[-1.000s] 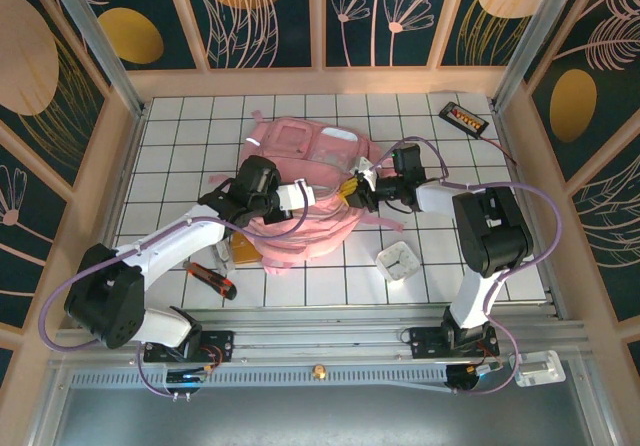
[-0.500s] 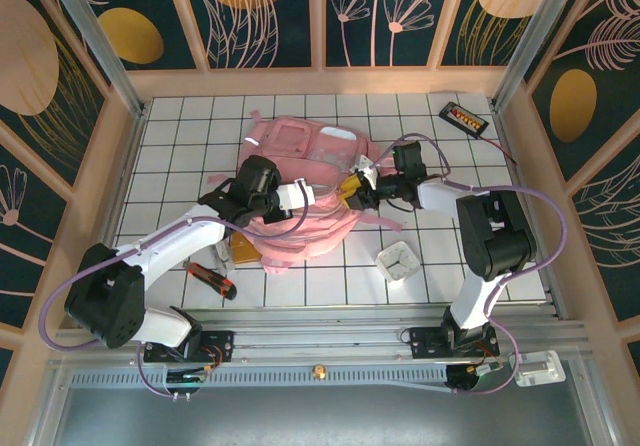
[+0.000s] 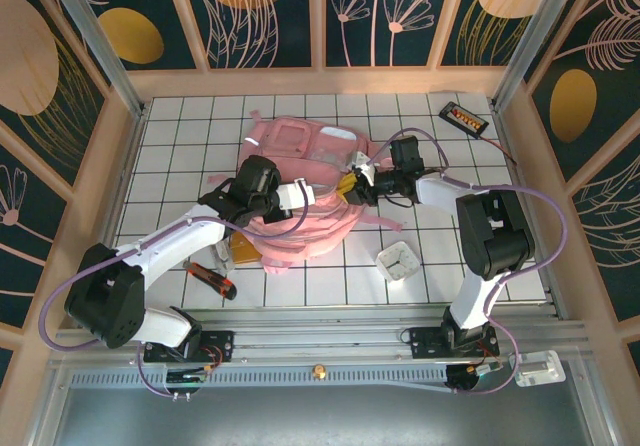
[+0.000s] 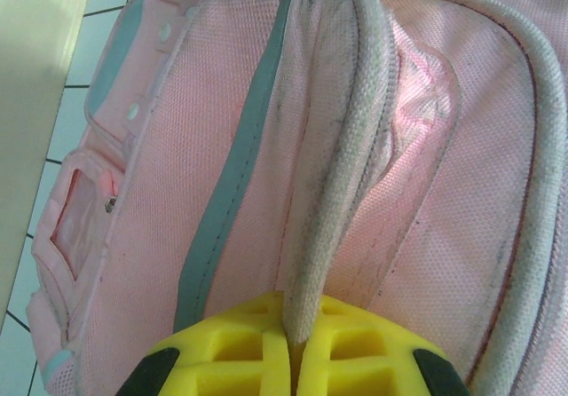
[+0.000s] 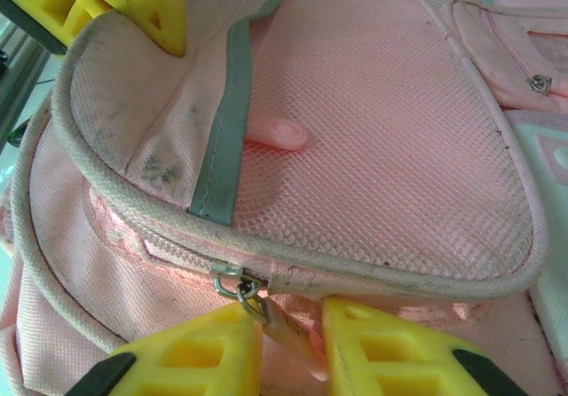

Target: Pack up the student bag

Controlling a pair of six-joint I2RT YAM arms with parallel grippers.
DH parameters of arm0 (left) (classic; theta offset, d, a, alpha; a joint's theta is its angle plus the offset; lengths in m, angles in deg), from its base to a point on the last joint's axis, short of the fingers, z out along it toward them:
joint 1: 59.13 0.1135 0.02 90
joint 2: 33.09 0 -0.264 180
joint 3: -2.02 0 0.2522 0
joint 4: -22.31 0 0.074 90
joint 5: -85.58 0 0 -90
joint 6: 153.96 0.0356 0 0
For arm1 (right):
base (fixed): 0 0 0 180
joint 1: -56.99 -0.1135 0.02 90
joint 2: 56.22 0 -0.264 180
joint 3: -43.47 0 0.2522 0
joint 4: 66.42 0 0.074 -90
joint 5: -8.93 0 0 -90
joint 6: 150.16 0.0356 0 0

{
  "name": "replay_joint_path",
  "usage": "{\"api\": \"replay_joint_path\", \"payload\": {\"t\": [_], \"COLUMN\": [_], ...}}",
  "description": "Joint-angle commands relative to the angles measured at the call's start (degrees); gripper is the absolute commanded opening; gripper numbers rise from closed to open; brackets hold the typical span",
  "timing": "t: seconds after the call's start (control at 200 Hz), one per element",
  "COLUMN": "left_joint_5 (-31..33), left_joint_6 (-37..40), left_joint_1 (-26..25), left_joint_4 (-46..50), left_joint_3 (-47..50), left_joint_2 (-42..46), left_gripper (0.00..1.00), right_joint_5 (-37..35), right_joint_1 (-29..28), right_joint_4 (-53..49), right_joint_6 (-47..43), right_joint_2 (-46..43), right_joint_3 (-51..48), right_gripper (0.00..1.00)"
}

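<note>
the student bag lies near the middle of the white tiled counter, with both arms reaching onto its near part from either side. the left pincer is clamped together on the bag's dirty white piping, which runs down between the two yellow pads; a grey strip runs beside that piping over the pink weave. the right pincer sits at the seam below a mesh-fronted flap, its yellow pads a little apart with the zip pull and its pink tab between them. whether the pads actually press on the tab i cannot tell from this angle. a small pink thing shows behind the mesh. on the counter a white square object lies near the bag's right side, a red and black stick-like item lies by the left arm, and a black device rests at the far right corner, well apart from the bag.
</note>
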Motion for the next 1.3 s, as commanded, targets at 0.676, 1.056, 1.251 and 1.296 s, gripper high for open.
{"api": "replay_joint_path", "payload": {"t": [0.676,1.056,1.251,1.296], "left_joint_5": [4.04,9.62,12.16,12.43], "left_joint_6": [-4.17,-9.06,-15.35,-16.75], "left_joint_1": [0.08,-6.54,-8.19,-8.78], "left_joint_4": [-1.42,-3.08,-3.92,-4.26], "left_joint_3": [-4.5,-8.97,-12.21,-12.69], "left_joint_2": [-3.12,-9.54,-12.29,-12.72], "left_gripper": [0.0,0.0,0.0,0.0], "right_joint_5": [-2.83,-8.89,-10.02,-9.81], "right_joint_1": [-1.33,-4.92,-5.12,-5.46], "right_joint_4": [-14.63,-34.81,-31.87,-28.27], "right_joint_6": [0.71,0.9,15.05,20.13], "right_joint_2": [-3.65,0.24,1.75,1.9], "right_joint_3": [5.22,15.35,16.77,15.95], "right_gripper": [0.0,0.0,0.0,0.0]}}
